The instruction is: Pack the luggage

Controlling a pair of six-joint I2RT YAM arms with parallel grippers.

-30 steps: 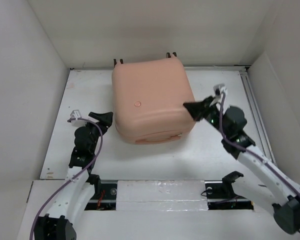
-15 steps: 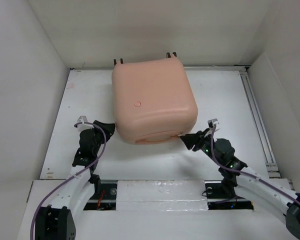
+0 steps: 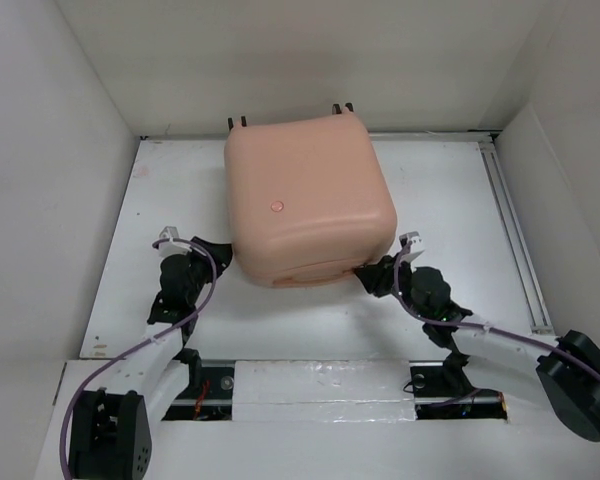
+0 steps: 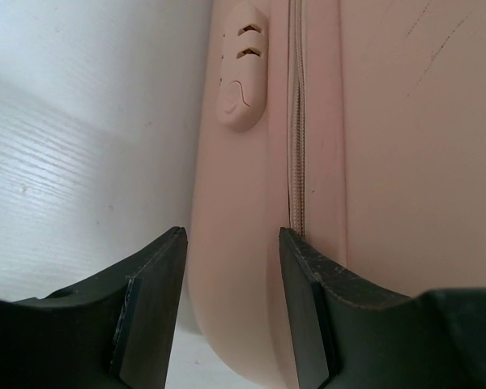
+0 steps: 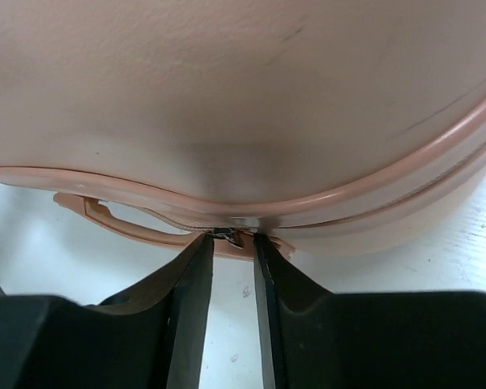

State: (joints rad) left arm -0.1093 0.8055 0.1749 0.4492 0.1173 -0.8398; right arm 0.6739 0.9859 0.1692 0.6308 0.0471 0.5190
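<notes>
The luggage [image 3: 305,205], a pale pink hard-shell suitcase, lies closed and flat on the white table [image 3: 450,190], its round button mark [image 3: 274,207] facing up. My left gripper [image 3: 220,252] is at its front left corner. In the left wrist view the jaws [image 4: 231,243] straddle the lower shell [image 4: 235,308] beside the zipper line [image 4: 296,121], pads against it. My right gripper [image 3: 365,275] is low at the front right edge. There the jaws [image 5: 232,241] stand narrowly apart, with the dark zipper pull [image 5: 231,236] at their tips, next to the pink handle [image 5: 121,220].
White walls enclose the table on the left, back and right. The suitcase's small black wheels [image 3: 238,123] point at the back wall. A metal rail [image 3: 510,220] runs along the table's right side. Both arm bases sit at the near edge.
My right arm swung from the suitcase's right side down to its front edge and opened, and its jaws now narrow on the zipper pull. My left gripper edged onto the corner and narrowed.
</notes>
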